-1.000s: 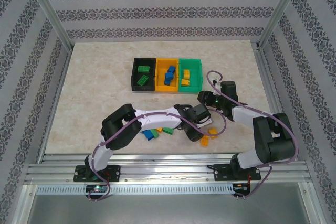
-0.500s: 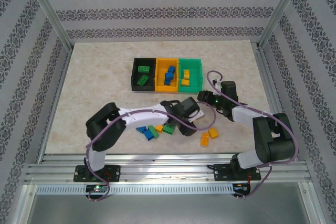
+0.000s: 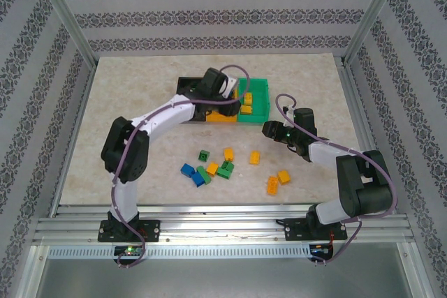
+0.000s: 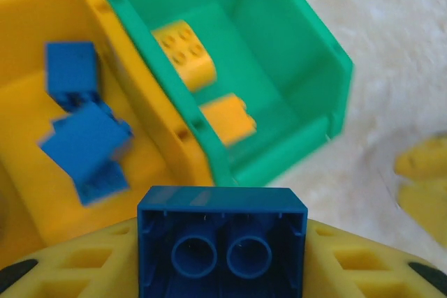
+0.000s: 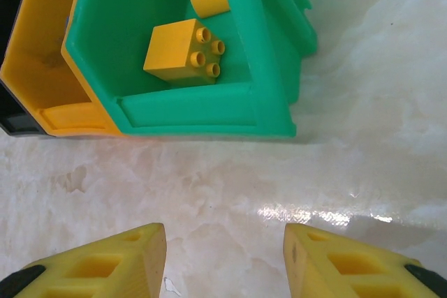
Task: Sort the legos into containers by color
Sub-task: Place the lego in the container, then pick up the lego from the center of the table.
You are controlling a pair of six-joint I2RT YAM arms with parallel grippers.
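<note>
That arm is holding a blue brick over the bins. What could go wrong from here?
1. The left gripper holds the blue brick near the wall between the yellow bin, where other blue bricks lie, and the green bin, which holds yellow bricks. Released there, it might land in the wrong bin or bounce off the rim.
2. The right gripper hovers open just before the green bin; the arms could bump.

Light: bright and even, from overhead; shadows are faint and short.
Glare: white sheen on the table [image 5: 314,211] in the right wrist view, near right.
Blur: the left wrist view smears the yellow-orange bin [image 4: 21,88] and green bin [image 4: 293,68].
Sharp: blue brick [image 4: 222,242], nearest that lens.
</note>
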